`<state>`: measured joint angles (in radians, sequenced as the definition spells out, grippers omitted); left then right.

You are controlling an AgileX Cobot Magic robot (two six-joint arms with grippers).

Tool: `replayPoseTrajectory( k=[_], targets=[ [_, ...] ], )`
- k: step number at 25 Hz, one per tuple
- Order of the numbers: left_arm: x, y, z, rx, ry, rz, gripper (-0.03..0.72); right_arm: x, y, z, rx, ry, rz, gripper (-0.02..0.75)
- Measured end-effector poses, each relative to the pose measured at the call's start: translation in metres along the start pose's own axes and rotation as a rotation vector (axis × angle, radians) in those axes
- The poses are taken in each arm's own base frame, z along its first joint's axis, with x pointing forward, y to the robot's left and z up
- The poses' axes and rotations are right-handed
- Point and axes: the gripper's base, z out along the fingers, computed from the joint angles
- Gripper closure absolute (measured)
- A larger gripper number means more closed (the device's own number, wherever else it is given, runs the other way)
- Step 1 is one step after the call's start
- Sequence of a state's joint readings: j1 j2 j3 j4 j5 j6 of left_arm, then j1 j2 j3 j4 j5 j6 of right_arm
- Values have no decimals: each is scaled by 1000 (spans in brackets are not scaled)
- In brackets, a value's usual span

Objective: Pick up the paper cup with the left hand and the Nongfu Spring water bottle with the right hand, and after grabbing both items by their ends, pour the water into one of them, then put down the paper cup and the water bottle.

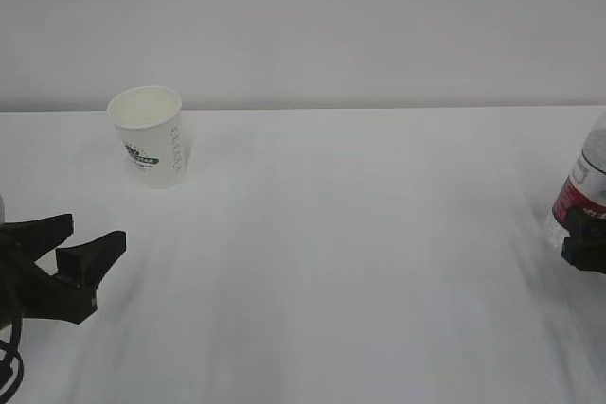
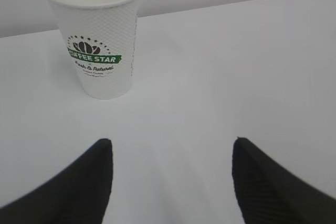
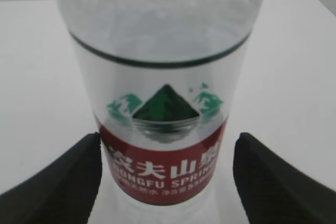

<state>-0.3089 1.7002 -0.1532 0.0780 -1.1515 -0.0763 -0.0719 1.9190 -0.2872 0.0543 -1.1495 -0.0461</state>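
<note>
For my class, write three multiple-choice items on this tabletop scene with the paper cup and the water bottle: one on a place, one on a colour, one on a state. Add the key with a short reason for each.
1. In the exterior view, where does the paper cup stand?
A. far left of the table
B. centre of the table
C. beside the bottle

2. What colour is the band with white characters on the Nongfu Spring water bottle?
A. blue
B. red
C. yellow

3. How does the left gripper stand relative to the cup?
A. shut on the cup
B. open, short of the cup
C. open, around the cup

Key:
1 A: the cup sits far left near the wall, the bottle at the right edge.
2 B: the right wrist view shows a red band under the green mountain mark.
3 B: the left wrist view shows bare table between the fingertips and the cup.
</note>
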Motion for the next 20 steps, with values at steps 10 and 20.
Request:
replayPoseTrajectory(
  k=[10, 20],
  targets=[
    [0, 0, 0, 0, 0, 0, 172, -7, 2, 7, -14, -33, 6, 150],
    [0, 0, 0, 0, 0, 0, 172, -16, 2, 17, -19, -69, 7, 150]
  ],
)
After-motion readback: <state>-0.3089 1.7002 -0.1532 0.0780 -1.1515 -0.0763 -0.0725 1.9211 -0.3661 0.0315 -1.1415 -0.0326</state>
